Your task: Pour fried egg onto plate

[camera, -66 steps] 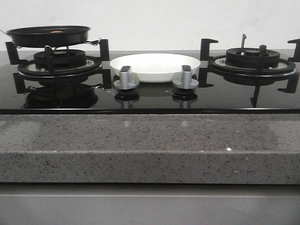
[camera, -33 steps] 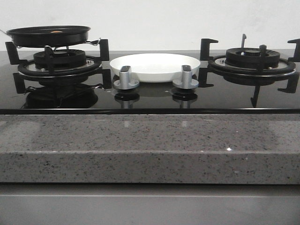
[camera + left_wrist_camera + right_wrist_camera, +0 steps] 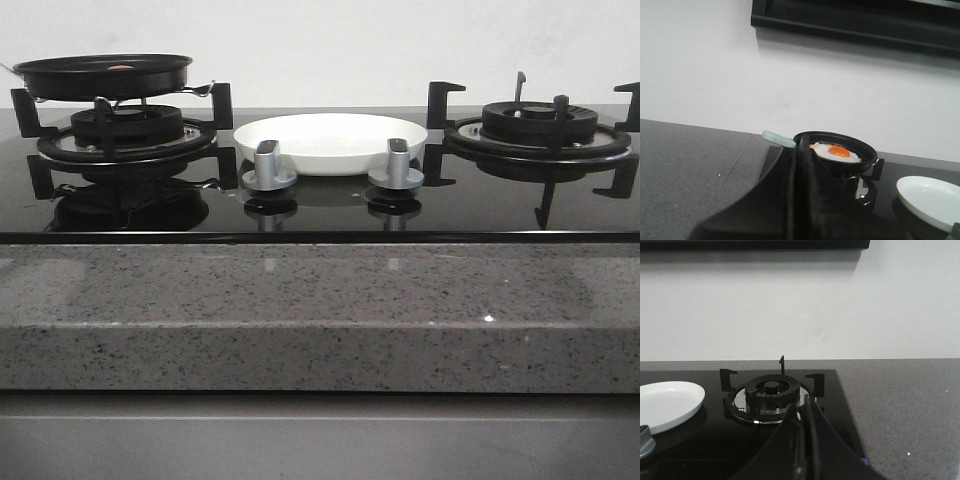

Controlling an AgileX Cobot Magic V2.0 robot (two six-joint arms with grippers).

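The fried egg [image 3: 836,152], white with an orange yolk, lies in a black frying pan [image 3: 103,77] on the left burner; from the front only a sliver of the egg [image 3: 120,68] shows over the rim. The white plate [image 3: 330,142] sits on the glass hob between the two burners, and it holds nothing. My left gripper [image 3: 799,150] is shut with nothing in it, short of the pan [image 3: 867,152] and beside its pale green handle [image 3: 779,138]. My right gripper [image 3: 802,402] is shut and holds nothing, in front of the right burner. Neither gripper shows in the front view.
Two silver knobs [image 3: 269,168] [image 3: 397,166] stand in front of the plate. The right burner [image 3: 538,130] with black pan supports is bare. A grey speckled counter edge [image 3: 320,310] runs along the front, and a white wall is behind the hob.
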